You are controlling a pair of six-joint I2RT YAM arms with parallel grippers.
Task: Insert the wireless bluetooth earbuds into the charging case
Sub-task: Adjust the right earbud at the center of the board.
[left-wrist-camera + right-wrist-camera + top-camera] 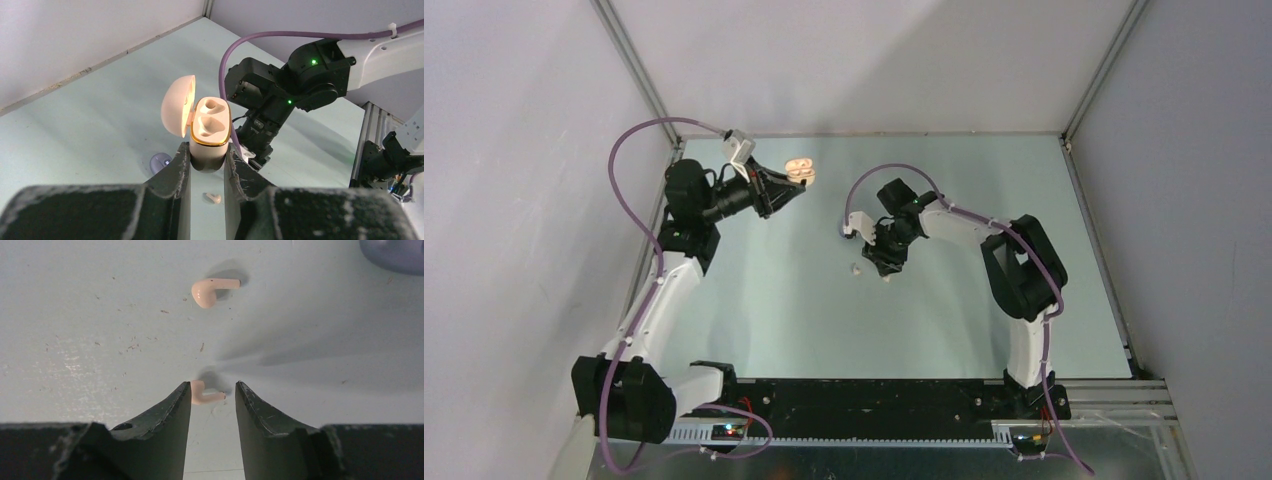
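Note:
My left gripper [207, 152] is shut on a cream charging case [209, 131] with a gold rim and holds it above the table. Its lid [177, 105] is open and both sockets look empty. It also shows in the top view [800, 170]. My right gripper [213, 387] is open, low over the table. A cream earbud [204, 394] lies between its fingertips, against the left finger. A second cream earbud [210, 290] lies on the table beyond it. One earbud shows in the top view [856, 268] beside the right gripper [886, 262].
A purple rounded case [160, 162] lies on the table below the held case, and its edge shows in the right wrist view [395, 255]. The right arm [280, 95] reaches close behind the held case. Walls enclose the table's back and sides.

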